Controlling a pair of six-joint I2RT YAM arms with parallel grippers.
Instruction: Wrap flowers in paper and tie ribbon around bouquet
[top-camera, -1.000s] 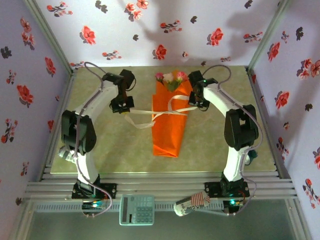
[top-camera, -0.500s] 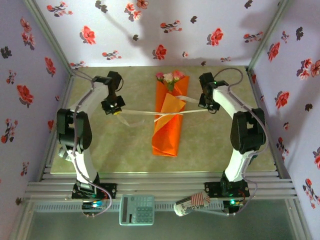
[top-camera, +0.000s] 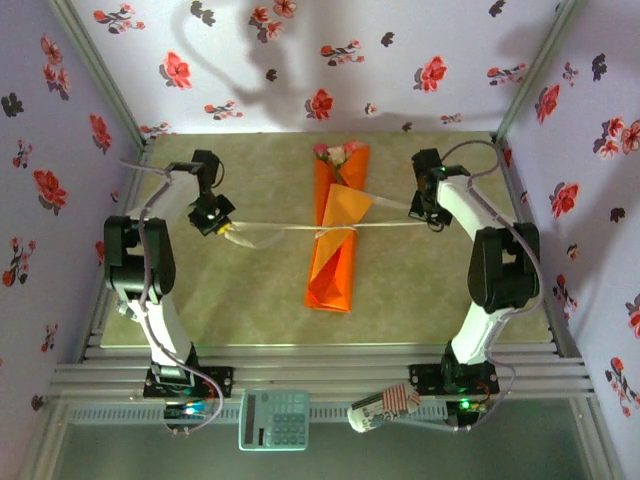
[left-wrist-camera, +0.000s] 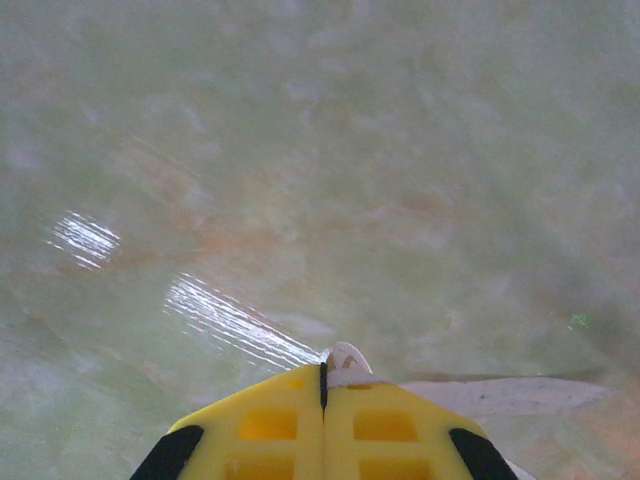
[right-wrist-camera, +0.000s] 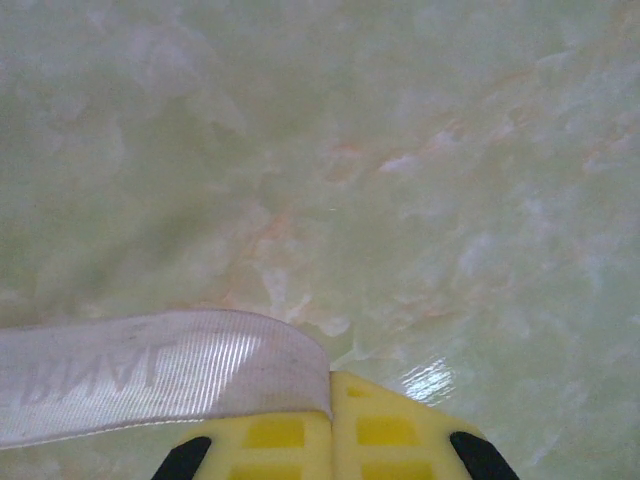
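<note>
We note the table (top-camera: 250, 300) first. It carries the bouquet (top-camera: 335, 250) at its middle, lying lengthwise with the wide end toward the far wall.

The orange paper (top-camera: 330, 285) is already wrapped into a narrow cone. Compared with a second ago it looks visibly pinched where the ribbon crosses it, about halfway along. The flowers (top-camera: 333, 154) sit at the far, wide end, and their heads are too small to count.

The ribbon (top-camera: 285, 226) shows the main change. A second ago it lay in slack loops over the cone. It now runs as one straight, taut line across the cone from one gripper to the other. The arms have swung outward to either side, well apart from the bouquet.

The left gripper (top-camera: 222, 226) has its jaws pressed together on one end of the ribbon. The left wrist view shows the ribbon (left-wrist-camera: 500, 395) emerging at the closed yellow tips (left-wrist-camera: 323, 385). The right gripper (top-camera: 425, 218) is likewise clamped on the other end. The right wrist view shows the printed strip (right-wrist-camera: 150, 375) pinched at its tips (right-wrist-camera: 331, 390).

We judge that the tie is being drawn tight and the task is near its end. We cannot confirm a finished knot at this scale. Further pull risks crushing the paper or dragging the cone sideways.
</note>
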